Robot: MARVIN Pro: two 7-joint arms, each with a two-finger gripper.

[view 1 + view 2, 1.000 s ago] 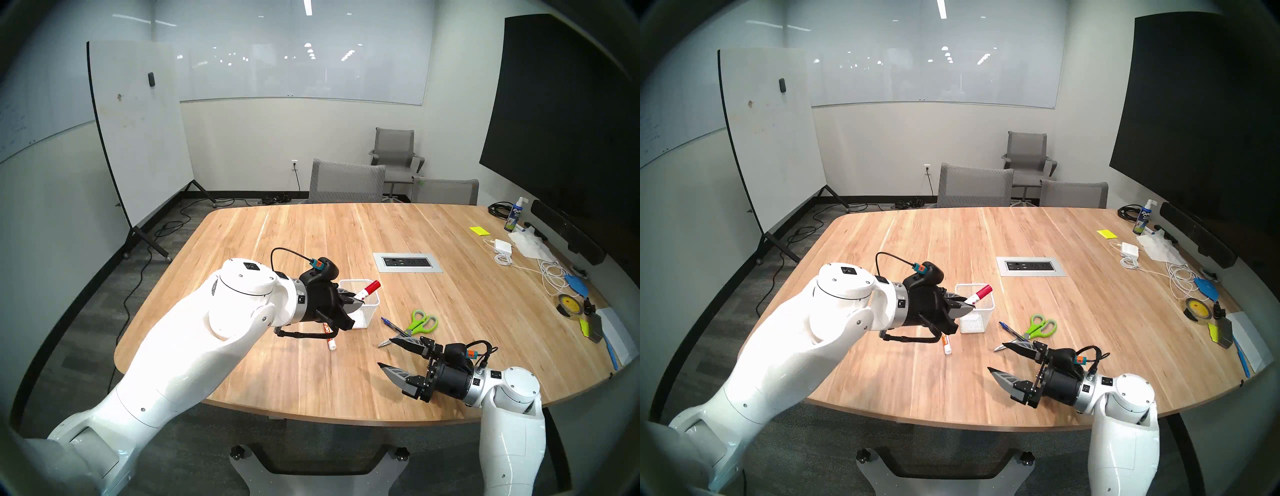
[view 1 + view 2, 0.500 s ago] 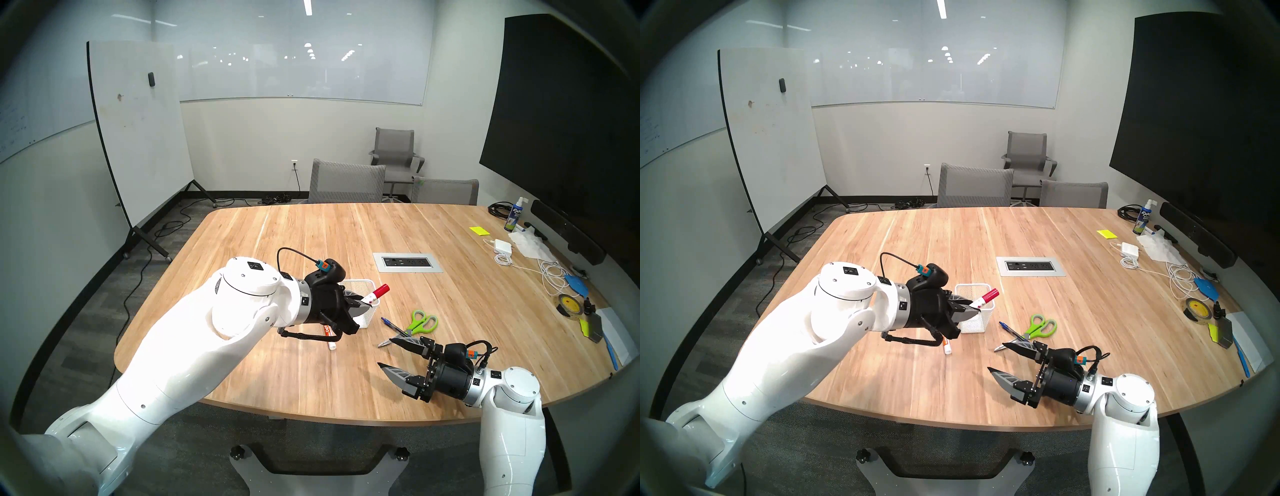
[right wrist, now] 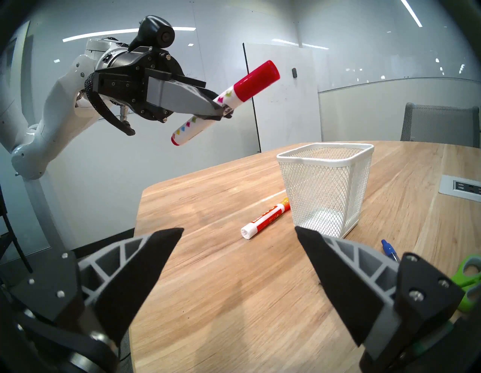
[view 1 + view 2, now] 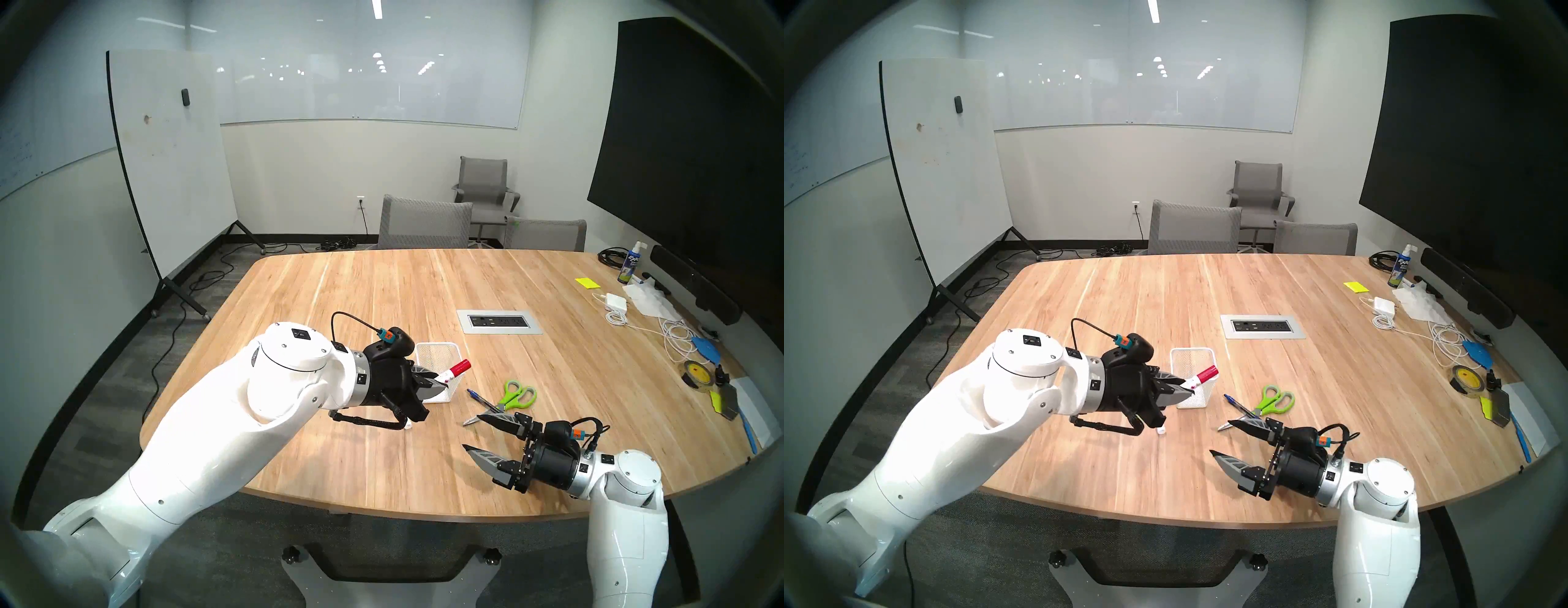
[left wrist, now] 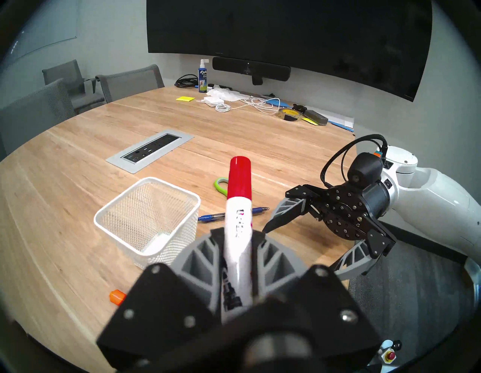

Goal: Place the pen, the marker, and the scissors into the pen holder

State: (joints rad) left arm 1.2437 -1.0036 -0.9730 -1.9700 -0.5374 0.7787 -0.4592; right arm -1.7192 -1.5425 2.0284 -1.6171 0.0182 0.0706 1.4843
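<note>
1. Head stereo left: The left gripper [image 4: 441, 381] has its jaws clamped on a red-capped marker [image 4: 456, 370], which it holds in the air in front of the near left side of the pen holder [image 4: 445, 352]. The red cap tilts up and crosses the holder's near right corner. That slant probably readies the butt end to drop in first. The scissors [image 4: 515, 395] and the pen [image 4: 481, 398] lie on the table [image 4: 382, 288] to the right of the holder, the pen between the holder and the scissors.

2. Head stereo right: The right gripper [image 4: 1223, 439] has its jaws spread wide and holds nothing. It hovers to the right of the holder and nearer the robot, close to the scissors' blades, likely waiting its turn.

3. Left wrist: The marker runs up between the two grey fingers [image 5: 200, 258], gripped along its white barrel. The holder sits below and to its left and looks empty. An orange cap [image 5: 117, 297] shows on the table on the holder's near side.

4. Right wrist: The marker hangs well above the holder's rim and off to one side, its lower end not yet over the opening. An orange-capped marker [image 3: 265, 217] lies flat just beside the holder's base. The pen's cap and a green handle show on the holder's other side.
</note>
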